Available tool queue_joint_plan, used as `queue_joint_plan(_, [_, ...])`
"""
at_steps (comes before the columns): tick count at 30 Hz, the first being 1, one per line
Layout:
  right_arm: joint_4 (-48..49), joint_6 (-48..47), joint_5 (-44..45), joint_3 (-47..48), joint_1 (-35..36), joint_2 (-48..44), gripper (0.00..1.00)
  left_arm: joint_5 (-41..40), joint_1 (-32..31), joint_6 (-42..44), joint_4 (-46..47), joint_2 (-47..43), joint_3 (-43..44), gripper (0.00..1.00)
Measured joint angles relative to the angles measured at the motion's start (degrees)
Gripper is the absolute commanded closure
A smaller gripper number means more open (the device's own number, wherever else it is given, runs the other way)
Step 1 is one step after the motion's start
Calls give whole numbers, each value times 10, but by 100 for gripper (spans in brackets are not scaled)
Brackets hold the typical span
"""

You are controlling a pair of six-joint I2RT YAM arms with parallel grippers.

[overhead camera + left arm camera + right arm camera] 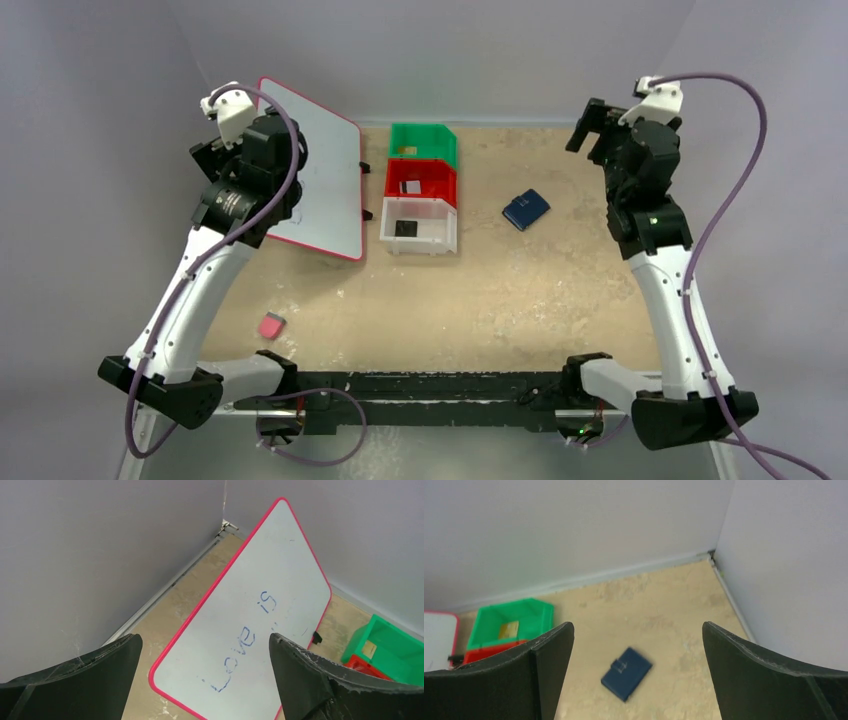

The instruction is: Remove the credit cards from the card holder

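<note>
A red-framed whiteboard [318,175] is lying beside stacked green [424,146], red [421,182] and white bins [419,226]; a pink eraser [272,326] is sitting apart

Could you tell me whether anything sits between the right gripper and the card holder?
Nothing visible does. The card holder lies closed on bare table, apart from the bins, and the right gripper hangs above it with open, empty jaws.

The card holder [525,210] lies alone on bare table [520,300], open to approach from near, right and far. Well to its left stand stacked bins [420,203], with a whiteboard [320,185] propped beyond them.
</note>
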Motion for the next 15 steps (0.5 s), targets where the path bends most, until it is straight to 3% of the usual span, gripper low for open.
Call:
queue_joint_plan(8, [-33,51,-83,-157,-10,-103,0,70,50,-31,-22,-45,-58,0])
queue_joint_plan(15, [-50,105,-167,-274,-19,-170,0,251,89,-67,-5,-92,-128,1])
